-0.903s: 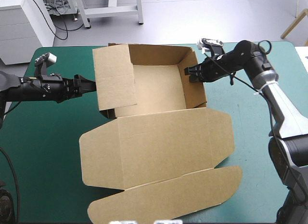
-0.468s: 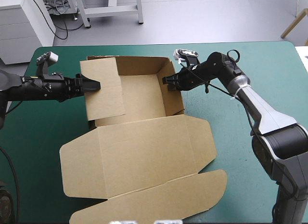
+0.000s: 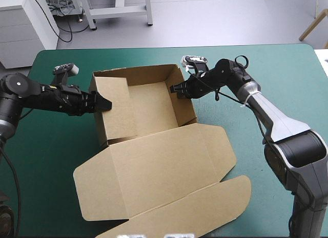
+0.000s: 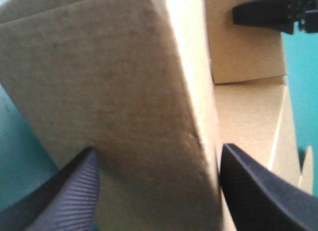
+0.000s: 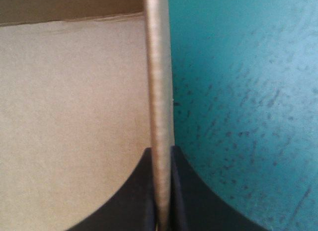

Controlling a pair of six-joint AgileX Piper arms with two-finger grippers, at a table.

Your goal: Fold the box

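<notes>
- Found the box (image 3: 148, 102) at upper centre of the frame on the teal-green desk (image 3: 287, 69), walls raised, lid (image 3: 164, 169) flat toward the lower centre.
- Clamped the right wall (image 3: 185, 102) at its top edge in the right hand (image 3: 177, 89), all but closed on the board, likely to steady that wall upright.
- Straddled the left wall (image 3: 115, 112) with the left hand (image 3: 105, 104), fingers (image 4: 64, 191) spread wide either side, probably to press its flap down inside.
</notes>
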